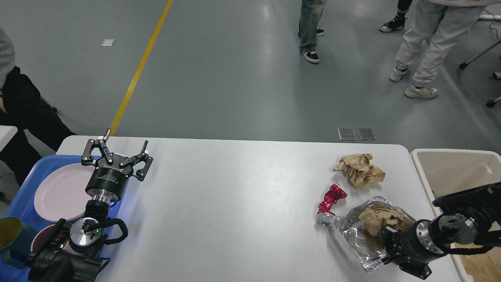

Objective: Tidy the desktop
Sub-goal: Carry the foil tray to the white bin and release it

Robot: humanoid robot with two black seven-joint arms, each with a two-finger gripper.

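The white desktop (235, 196) fills the lower part of the head view. At its front right corner my right gripper (387, 246) is shut on a silver foil bag (358, 239) with crumpled brown paper inside, and the bag tilts up off the surface. A crushed red can (330, 201) lies just left of the bag. A ball of crumpled brown paper (359, 169) lies farther back. My left gripper (126, 138) stands open and empty over the desktop's left end, beside the blue tray (19, 201).
The blue tray holds a pink plate (58, 192), a pink bowl (41, 239) and a teal cup (11, 237). A beige bin (454, 172) stands against the desktop's right edge. People stand on the grey floor beyond the table and one sits at the far left.
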